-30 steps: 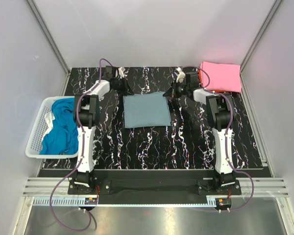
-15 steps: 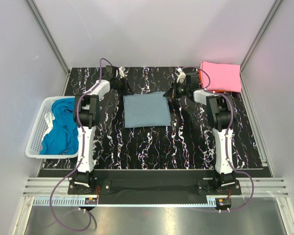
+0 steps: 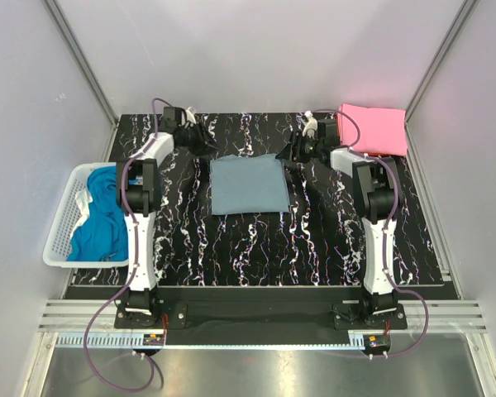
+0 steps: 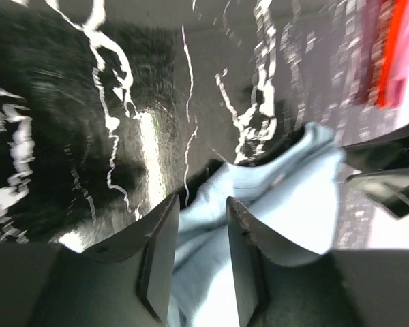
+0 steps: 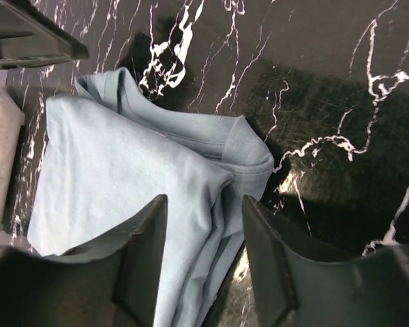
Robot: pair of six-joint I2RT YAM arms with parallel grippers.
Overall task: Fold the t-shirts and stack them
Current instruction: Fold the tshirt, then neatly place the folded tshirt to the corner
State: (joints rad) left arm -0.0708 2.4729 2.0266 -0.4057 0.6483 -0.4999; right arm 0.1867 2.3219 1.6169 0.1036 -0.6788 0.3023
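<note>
You're seeing the white basket [image 3: 59,240] sitting near-left, holding bright blue t-shirts [image 3: 107,219]. The grey-blue t-shirt [image 3: 246,184] is lying folded in the middle of the table [image 3: 314,240]. Your left gripper [image 4: 201,204] and right gripper [image 5: 204,204] are hovering over its far corners, jaws standing apart (the left view is blurred, so seemingly gripping nothing). The pink t-shirt [image 3: 374,128] is resting far-right.

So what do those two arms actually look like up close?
The left arm and right arm are slim white links with chunky black joints on black bases. A purple-grey cable loops from each base up the arm. The fingers are dark, flat, wedge-shaped blades.
</note>
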